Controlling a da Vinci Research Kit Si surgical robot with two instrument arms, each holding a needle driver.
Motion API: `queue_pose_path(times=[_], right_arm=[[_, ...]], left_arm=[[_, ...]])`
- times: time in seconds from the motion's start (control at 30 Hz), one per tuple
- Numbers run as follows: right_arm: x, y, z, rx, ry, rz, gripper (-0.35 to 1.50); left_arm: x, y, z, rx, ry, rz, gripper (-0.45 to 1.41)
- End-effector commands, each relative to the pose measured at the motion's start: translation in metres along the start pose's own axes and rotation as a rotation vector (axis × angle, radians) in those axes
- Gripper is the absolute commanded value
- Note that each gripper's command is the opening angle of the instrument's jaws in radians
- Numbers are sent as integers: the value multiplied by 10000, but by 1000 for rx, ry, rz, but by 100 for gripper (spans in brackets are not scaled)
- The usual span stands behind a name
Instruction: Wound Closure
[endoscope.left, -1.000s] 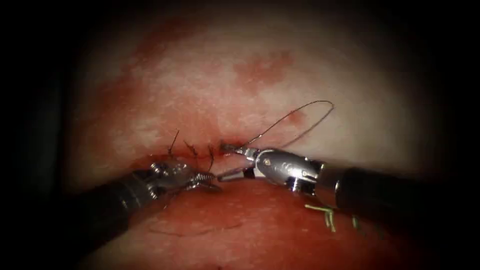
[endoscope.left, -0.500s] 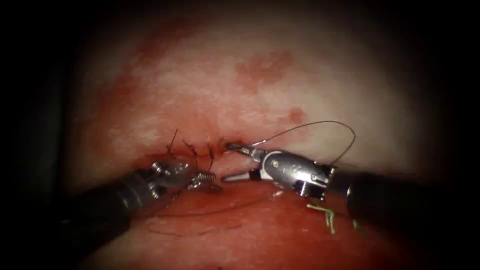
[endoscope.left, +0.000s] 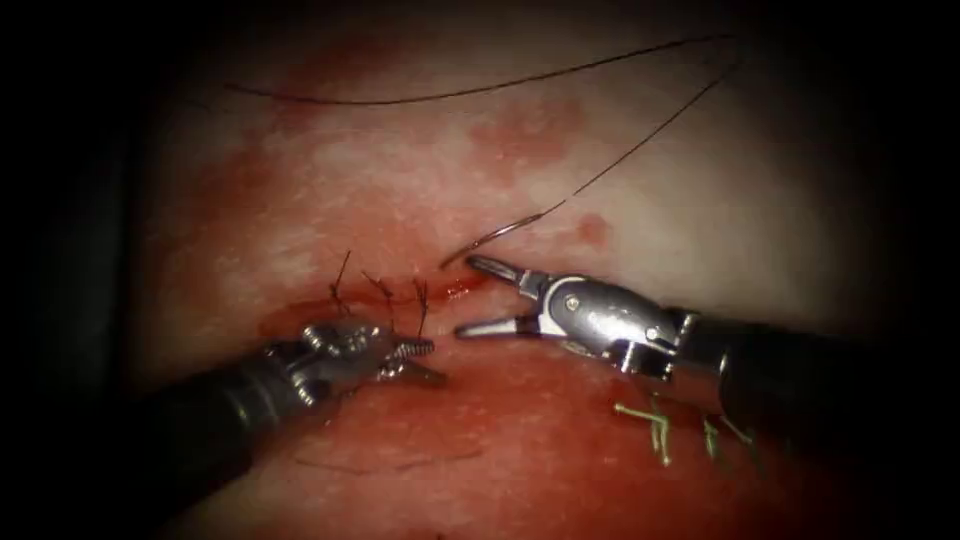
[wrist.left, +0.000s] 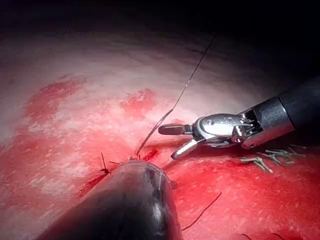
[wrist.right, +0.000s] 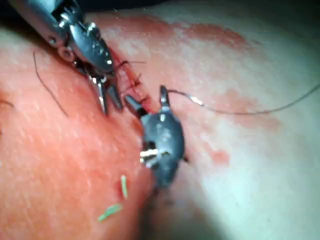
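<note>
The curved needle rises from the right end of the cut, and neither tool holds it. Its low end seems to sit in the tissue. Its dark thread runs up and then far left. My right tool stands open just right of the needle's low end, with nothing between its jaws. My left tool lies below the cut, its jaws a little apart and holding nothing. The right wrist view shows the needle, the right tool and the left tool. In the left wrist view I see the needle and the right tool.
Three tied stitches with upright cut ends close the left part of the cut. Green bits of thread lie on the lower tissue beside the right shaft. A loose dark strand lies below the left tool. Red fluid stains the tissue around the cut.
The thread loop above the right tool has sprung open and swung far up and left. The right tool has drawn back to the right, its jaws spread wider. The left tool barely moved.
</note>
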Motion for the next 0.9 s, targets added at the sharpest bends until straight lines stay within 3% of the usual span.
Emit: queue_pose_path(times=[0.03, 0.17, 0.27, 0.43, 0.63, 0.73, 0.8, 0.9], right_arm=[[0, 0, 9, 3, 2, -10, 129], [9, 1, 7, 4, 0, -15, 129], [16, 4, -4, 8, 15, -8, 128], [16, 13, -29, -8, 35, -4, 126], [17, 25, -51, 0, 62, 3, 126], [14, 26, -60, -14, 115, -40, 126], [13, 25, -61, -19, 129, -57, 126], [13, 21, -63, -28, 151, -67, 124]], left_arm=[[2, -3, 7, 0, 1, 2, 17], [14, -3, 0, 9, 40, 18, 22], [36, -10, -11, 40, 157, 42, 24], [48, -14, -22, 71, 214, 61, 27], [52, -20, -35, 83, 234, 63, 56], [54, -21, -40, 17, 248, 68, 79], [54, -21, -40, 4, 247, 70, 83], [51, -23, -39, -24, 171, 80, 91]])
